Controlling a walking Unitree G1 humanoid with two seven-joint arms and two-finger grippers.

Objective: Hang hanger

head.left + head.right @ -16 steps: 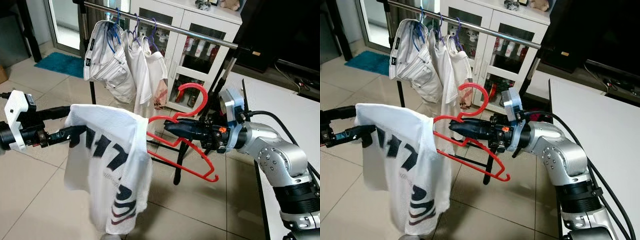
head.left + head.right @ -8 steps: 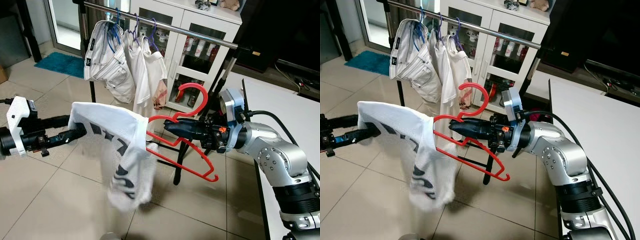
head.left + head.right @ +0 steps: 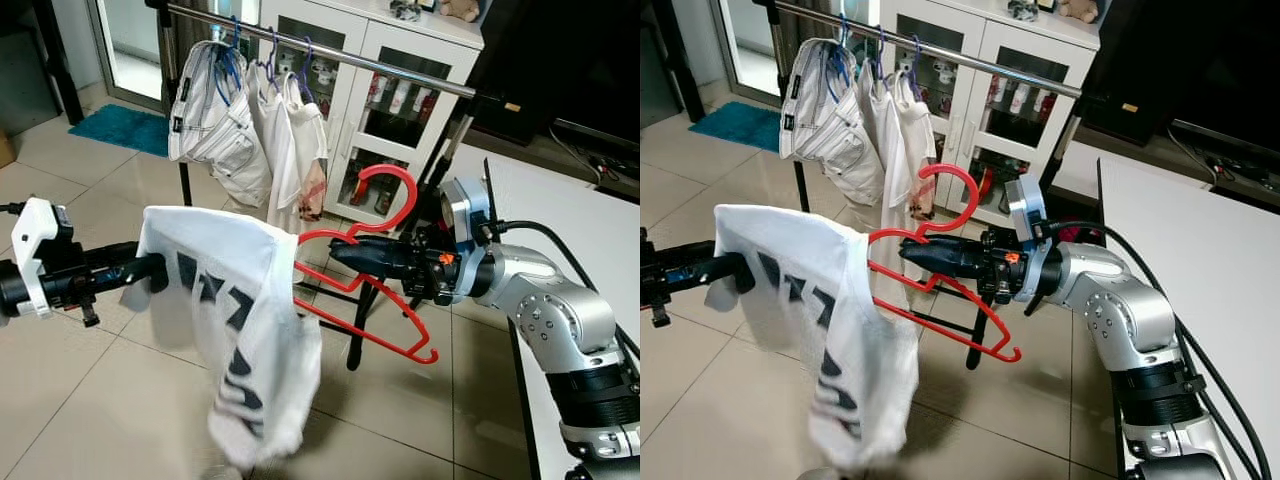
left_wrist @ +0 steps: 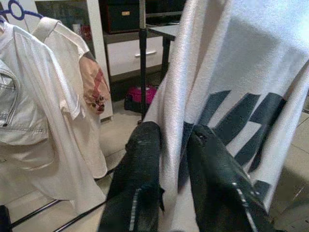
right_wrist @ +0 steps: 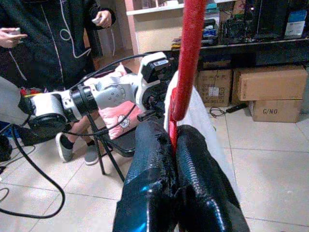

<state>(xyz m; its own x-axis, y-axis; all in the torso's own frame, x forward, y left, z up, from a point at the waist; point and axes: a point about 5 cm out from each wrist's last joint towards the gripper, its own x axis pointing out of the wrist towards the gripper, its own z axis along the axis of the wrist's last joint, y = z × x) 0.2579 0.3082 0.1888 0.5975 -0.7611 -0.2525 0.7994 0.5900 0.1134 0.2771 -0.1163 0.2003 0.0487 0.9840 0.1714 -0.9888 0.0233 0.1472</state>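
In a tiled living room, the robot's left gripper (image 3: 150, 272) reaches in from the left, its two black fingers (image 4: 140, 164) pinched together on the edge of a white T-shirt (image 3: 235, 330) with dark lettering, which drapes toward the floor (image 3: 90, 390). The shirt's other shoulder sits on one arm of a red hanger (image 3: 365, 290), held out in mid-air below the clothes rail (image 3: 330, 50). The right gripper (image 3: 345, 255) is clamped on the hanger just under its hook. Behind them, pale jeans (image 3: 210, 120) and a white shirt (image 3: 290, 140) hang from blue hangers at the rail's left end, before a white glass-door cabinet (image 3: 395, 90). A white desk (image 3: 590, 220) stands at far right, a teal mat (image 3: 125, 128) far left.
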